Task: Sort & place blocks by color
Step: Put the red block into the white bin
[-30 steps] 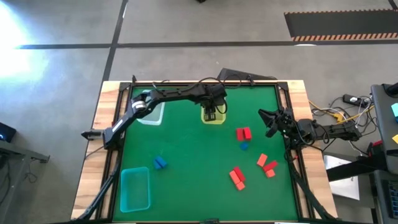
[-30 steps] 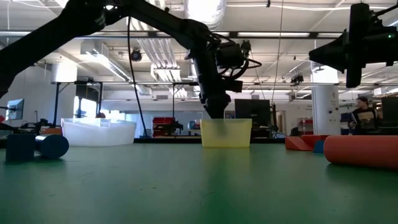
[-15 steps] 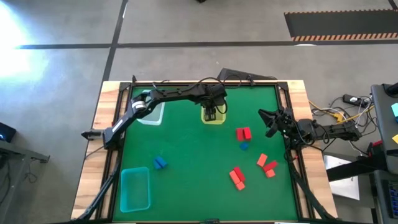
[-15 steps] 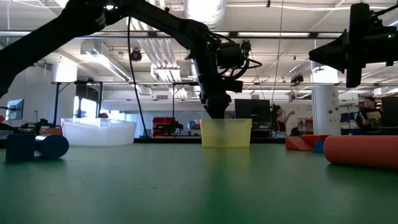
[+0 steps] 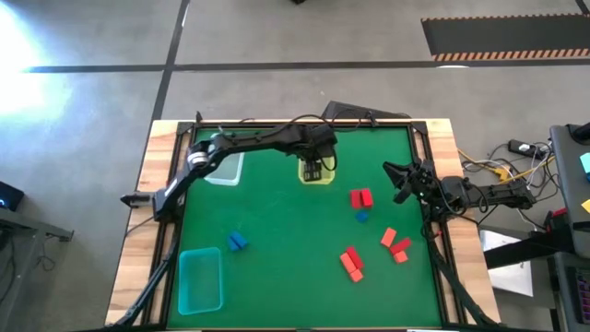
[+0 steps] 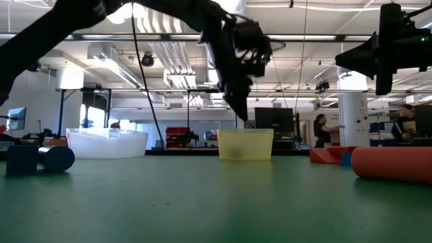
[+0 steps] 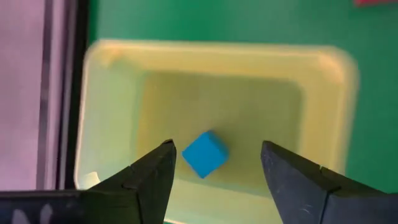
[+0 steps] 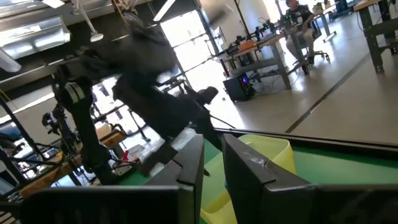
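inside yellow tray point(image 7: 112, 112), blue block point(image 7: 204, 154), in full view between left gripper point(image 7: 214, 163) fingers

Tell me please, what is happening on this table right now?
The robot is sorting small blocks by color. The left gripper hangs open above the yellow-green tray at the far edge of the table, and a blue block lies free inside that tray. The right gripper waits shut near the right edge. Red and orange-red blocks and three more blue blocks lie on the green mat.
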Robot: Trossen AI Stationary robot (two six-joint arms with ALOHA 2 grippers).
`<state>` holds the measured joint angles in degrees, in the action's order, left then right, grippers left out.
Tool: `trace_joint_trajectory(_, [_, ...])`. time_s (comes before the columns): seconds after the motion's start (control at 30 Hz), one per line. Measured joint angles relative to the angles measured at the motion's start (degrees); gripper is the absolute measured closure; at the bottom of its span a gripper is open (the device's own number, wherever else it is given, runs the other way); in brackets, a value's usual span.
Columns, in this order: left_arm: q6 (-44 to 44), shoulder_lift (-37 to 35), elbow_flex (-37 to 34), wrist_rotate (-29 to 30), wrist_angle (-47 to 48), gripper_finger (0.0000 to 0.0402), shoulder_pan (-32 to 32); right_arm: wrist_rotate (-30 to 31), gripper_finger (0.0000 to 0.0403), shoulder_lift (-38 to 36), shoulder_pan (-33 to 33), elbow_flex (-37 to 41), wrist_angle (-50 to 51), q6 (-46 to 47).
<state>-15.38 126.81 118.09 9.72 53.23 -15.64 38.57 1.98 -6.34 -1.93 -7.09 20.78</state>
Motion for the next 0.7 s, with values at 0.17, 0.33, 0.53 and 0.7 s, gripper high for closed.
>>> trace_joint_trajectory(0.17, [3.2, -5.2, -0.3, 0.0, -0.3, 0.0183, 4.6, 0.0, 0.0353, 0.0, 0.0, 0.0, 0.3, 0.1])
trace_joint_trajectory(0.33, [4.6, -9.2, -0.8, -0.1, -0.3, 0.0182, 11.5, 0.0, 0.0353, 0.1, 0.0, 0.0, 1.2, 0.2])
trace_joint_trajectory(0.53, [5.4, -16.3, -9.9, 1.3, -6.9, 0.0182, 20.2, -0.1, 0.0353, 0.1, 0.0, 0.0, 2.5, 0.2])
trace_joint_trajectory(0.7, [11.5, -26.4, -24.7, 6.4, -17.5, 0.0182, 25.3, -1.7, 0.0353, 0.4, 0.0, 0.0, 3.5, 0.2])
